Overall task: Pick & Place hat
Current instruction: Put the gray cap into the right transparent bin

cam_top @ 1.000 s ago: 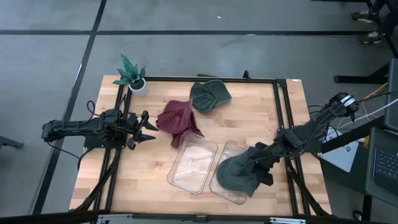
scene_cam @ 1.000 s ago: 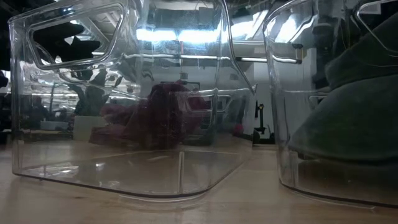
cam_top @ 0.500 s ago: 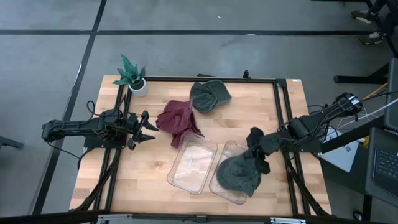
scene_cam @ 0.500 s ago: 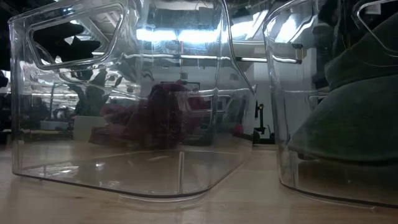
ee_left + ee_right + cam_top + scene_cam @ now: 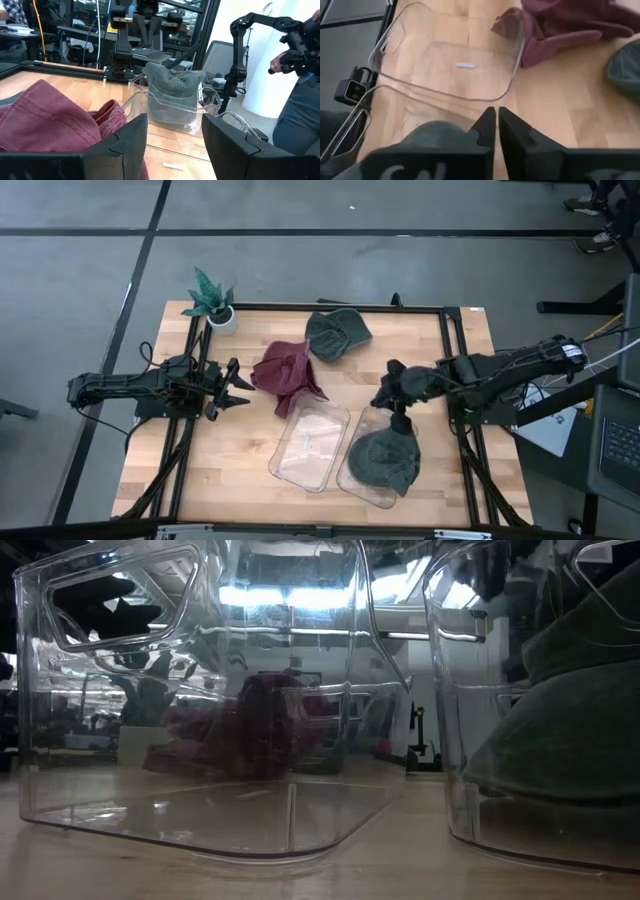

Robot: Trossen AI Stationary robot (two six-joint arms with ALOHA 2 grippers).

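A dark green hat [image 5: 381, 460] lies slumped in the right clear bin [image 5: 352, 480]; the low view shows the hat [image 5: 570, 730] filling that bin down to its floor. My right gripper [image 5: 391, 397] hovers over the bin's far end, slanting down, shut and holding nothing [image 5: 496, 127]. A red hat [image 5: 288, 375] lies crumpled on the table beside the empty left bin [image 5: 310, 442]. A second green hat [image 5: 337, 332] lies near the far edge. My left gripper [image 5: 237, 385] waits open at the left, level, facing the red hat [image 5: 45, 120].
A small potted plant [image 5: 212, 305] stands at the far left corner. Black frame rails [image 5: 450, 350] run along the table's far, left and right sides. Bare wood lies between the red hat and the right bin. A person in grey-blue [image 5: 300, 115] shows beyond the table's right side.
My right gripper has risen off the green hat and swung toward the table's far edge and left, rolling at the wrist, from over the bin's near right part to above its far end. The hat lies in the bin much as before.
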